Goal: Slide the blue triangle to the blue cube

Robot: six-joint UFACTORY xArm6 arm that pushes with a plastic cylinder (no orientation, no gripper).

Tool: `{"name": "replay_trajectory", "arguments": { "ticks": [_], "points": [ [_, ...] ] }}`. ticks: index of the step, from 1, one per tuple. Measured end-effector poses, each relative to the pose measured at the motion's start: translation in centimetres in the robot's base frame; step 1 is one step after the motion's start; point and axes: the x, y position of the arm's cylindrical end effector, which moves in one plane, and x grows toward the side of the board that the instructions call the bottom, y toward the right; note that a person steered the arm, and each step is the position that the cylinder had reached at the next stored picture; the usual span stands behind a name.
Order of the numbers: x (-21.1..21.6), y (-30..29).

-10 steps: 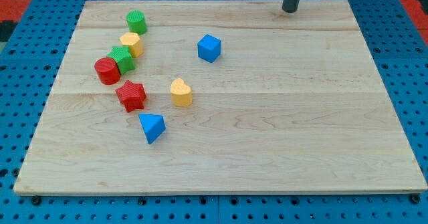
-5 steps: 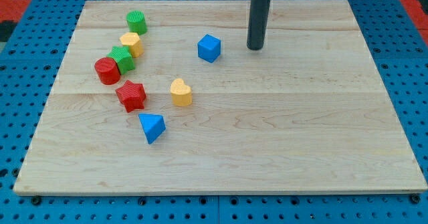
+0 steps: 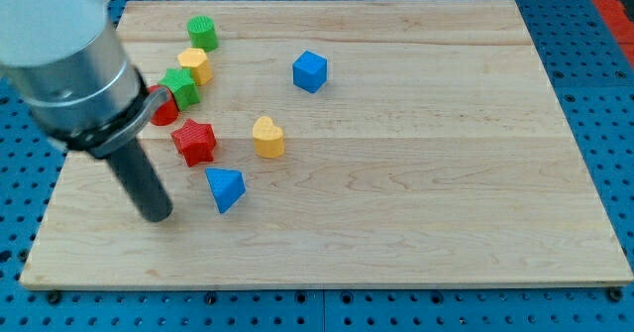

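The blue triangle point(image 3: 226, 188) lies on the wooden board point(image 3: 416, 173), left of centre toward the view's bottom. The blue cube point(image 3: 309, 71) sits further up and to the right, well apart from it. My tip point(image 3: 157, 214) rests on the board just left of the blue triangle and slightly below it, with a small gap between them. The arm's grey body reaches in from the view's top left and covers part of the red cylinder point(image 3: 164, 113).
A red star point(image 3: 194, 141) sits just above the blue triangle. A yellow heart point(image 3: 266, 137) lies between triangle and cube. A green block point(image 3: 181, 86), a yellow block point(image 3: 195, 65) and a green cylinder point(image 3: 202, 32) line up at upper left.
My tip has swept from the view's top right, past the blue cube, down to the left of the blue triangle. No block has moved.
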Motion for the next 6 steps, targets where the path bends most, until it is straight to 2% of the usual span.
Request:
{"name": "replay_trajectory", "arguments": {
  "ticks": [1,2,3,5,6],
  "points": [
    [-0.3,9.3],
    [-1.8,13.6],
    [-3.6,11.0],
    [-3.8,9.9],
    [-7.9,13.0]
  ]
}}
